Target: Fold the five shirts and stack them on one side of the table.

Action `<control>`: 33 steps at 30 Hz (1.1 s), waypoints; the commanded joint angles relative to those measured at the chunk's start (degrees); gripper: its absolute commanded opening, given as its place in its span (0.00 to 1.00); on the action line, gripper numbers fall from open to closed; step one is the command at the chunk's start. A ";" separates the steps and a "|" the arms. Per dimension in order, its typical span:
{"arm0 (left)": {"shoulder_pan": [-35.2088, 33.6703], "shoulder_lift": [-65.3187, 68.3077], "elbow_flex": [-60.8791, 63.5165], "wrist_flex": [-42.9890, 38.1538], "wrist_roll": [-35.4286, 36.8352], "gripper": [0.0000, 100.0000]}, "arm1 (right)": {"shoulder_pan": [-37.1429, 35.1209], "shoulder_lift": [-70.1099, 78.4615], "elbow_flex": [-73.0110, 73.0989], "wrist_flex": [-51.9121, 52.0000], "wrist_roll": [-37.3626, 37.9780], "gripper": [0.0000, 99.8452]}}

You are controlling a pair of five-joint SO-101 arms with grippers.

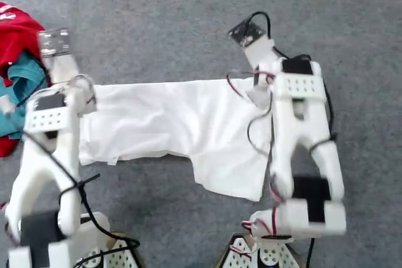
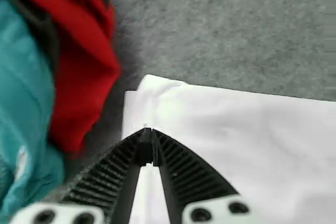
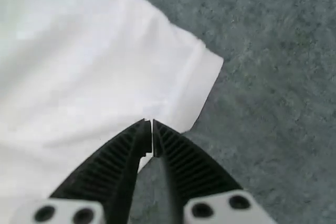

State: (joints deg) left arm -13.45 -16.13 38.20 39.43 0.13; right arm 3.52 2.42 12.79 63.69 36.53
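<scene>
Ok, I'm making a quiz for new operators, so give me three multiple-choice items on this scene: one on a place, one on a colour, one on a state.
1. Where does the heap of red and teal cloth lie? A) by the left arm, at the table's edge B) by the right arm C) mid-table
2. What colour is the cloth shirt spread on the grey carpeted table? A) teal B) white C) red
3. How does the left gripper stand? A) wide open B) shut, over the shirt's edge C) shut on red cloth
Key: 1 A, the heap lies beside that arm; 2 B, plainly white; 3 B, its jaws meet above white fabric.
</scene>
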 commanded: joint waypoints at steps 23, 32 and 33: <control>-5.23 27.43 -24.22 -0.88 -1.49 0.03 | 4.31 26.51 -21.67 1.05 -1.85 0.02; 1.71 7.30 -23.08 19.43 -1.05 0.03 | 5.36 13.05 -21.14 4.04 -2.02 0.02; 2.33 5.19 -20.09 20.13 -1.05 0.03 | 5.89 12.88 -20.70 3.16 -2.02 0.02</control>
State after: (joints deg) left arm -13.36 -3.21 14.55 55.87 -0.92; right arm 7.91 19.56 -7.16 67.82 34.33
